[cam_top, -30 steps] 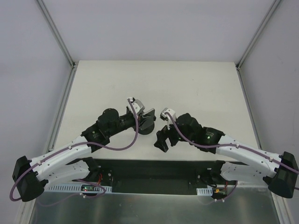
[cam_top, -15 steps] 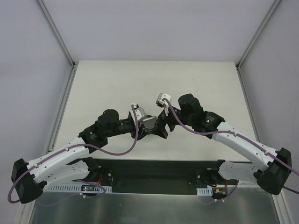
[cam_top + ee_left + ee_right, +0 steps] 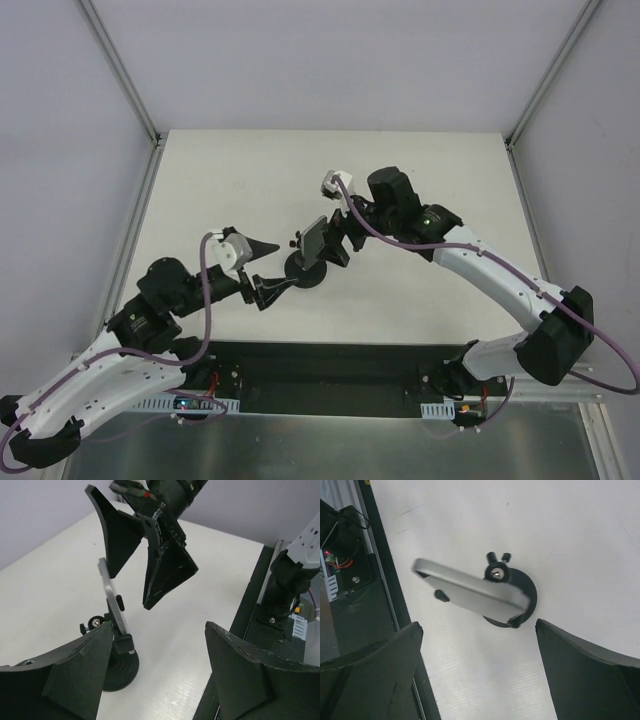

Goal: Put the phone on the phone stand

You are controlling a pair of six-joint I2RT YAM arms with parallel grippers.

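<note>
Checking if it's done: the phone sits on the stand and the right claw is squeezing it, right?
No squeezing. The right wrist view shows the right claw open and clear of the phone, which does sit on the stand.

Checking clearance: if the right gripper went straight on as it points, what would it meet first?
Probably the phone, propped on the phone stand, directly in line with the open right gripper; depth is unclear.
</note>
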